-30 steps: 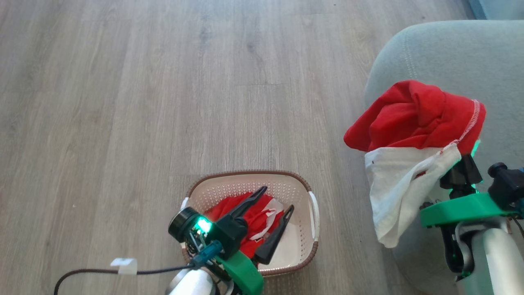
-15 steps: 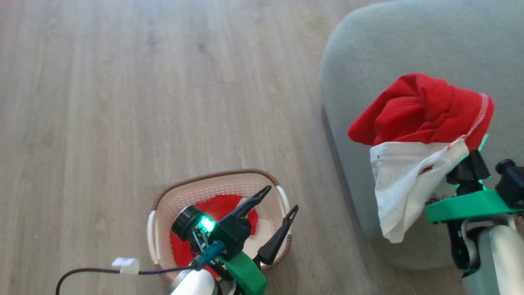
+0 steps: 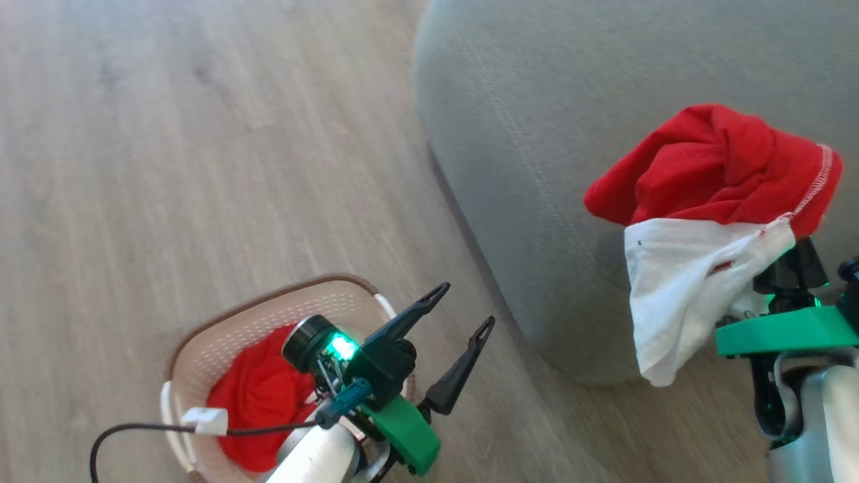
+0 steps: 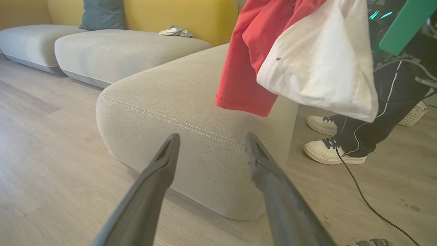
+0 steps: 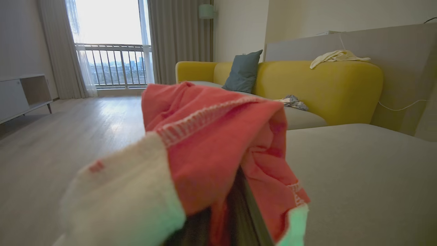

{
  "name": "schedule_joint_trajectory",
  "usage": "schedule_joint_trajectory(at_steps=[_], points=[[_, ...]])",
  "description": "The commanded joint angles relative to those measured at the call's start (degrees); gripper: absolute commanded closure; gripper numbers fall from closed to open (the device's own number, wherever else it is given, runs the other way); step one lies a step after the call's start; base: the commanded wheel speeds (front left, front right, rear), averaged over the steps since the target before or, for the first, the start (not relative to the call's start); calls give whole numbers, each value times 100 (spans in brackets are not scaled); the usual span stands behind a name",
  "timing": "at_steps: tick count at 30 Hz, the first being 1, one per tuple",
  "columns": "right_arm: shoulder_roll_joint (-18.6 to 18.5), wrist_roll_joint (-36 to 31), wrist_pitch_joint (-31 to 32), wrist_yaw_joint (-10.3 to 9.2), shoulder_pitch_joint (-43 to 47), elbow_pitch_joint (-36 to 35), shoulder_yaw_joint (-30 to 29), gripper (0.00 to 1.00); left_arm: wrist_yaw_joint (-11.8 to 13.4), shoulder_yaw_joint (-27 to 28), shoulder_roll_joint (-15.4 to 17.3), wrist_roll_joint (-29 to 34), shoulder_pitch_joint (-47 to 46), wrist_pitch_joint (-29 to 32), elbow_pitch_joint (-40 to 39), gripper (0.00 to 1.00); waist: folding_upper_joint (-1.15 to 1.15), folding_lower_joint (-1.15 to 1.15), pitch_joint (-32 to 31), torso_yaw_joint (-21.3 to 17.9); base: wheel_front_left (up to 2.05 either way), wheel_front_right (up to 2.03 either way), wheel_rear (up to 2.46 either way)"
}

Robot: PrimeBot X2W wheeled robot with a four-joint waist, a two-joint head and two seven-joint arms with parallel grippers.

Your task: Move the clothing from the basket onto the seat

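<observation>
Okay, right pincer (image 5: 237,218) was clamped tight on a bunched fold of the red-and-white garment (image 3: 711,168), held up at the seat's (image 3: 537,134) rounded edge, with the white panel dangling past the side toward the floor (image 3: 168,134). Left pincer (image 3: 468,306) was spread wide and empty, between basket (image 3: 221,332) and seat. The red garment (image 3: 258,396) lay in the basket.

Risk: if released here, the hanging weight would likely drag it off the curved corner onto the floor. The fold could also slip early.

Seat was grey-green fabric with a pale stitch line, over a wood-look plank floor. Yellow sofa back (image 5: 324,89) and bright window (image 5: 109,34) behind. A person's shoes (image 4: 331,152) and a cable (image 4: 362,194) were near the seat.
</observation>
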Motion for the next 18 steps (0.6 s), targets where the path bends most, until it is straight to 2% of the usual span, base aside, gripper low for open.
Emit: schedule_joint_trajectory(at_steps=[1, 10, 14, 18], points=[[-21, -5, -37, -1, -250, -233, 61, 100, -5, 184, -4, 27, -217, -30, -203, 0, 0, 0, 130, -289, 0, 0, 0], [107, 65, -37, -1, -226, -242, -86, 100, -7, 144, -4, 58, -283, -30, -180, 0, 0, 0, 263, -586, 0, 0, 0], [124, 22, -37, -1, -291, -295, -167, 100, -7, 81, -4, 90, -341, -30, -150, 0, 0, 0, 353, -573, 0, 0, 0], [-25, -18, -37, -1, -510, -319, -236, 100, -7, -24, 12, 92, -411, -31, -138, 0, 0, 0, 500, -486, 0, 0, 0]])
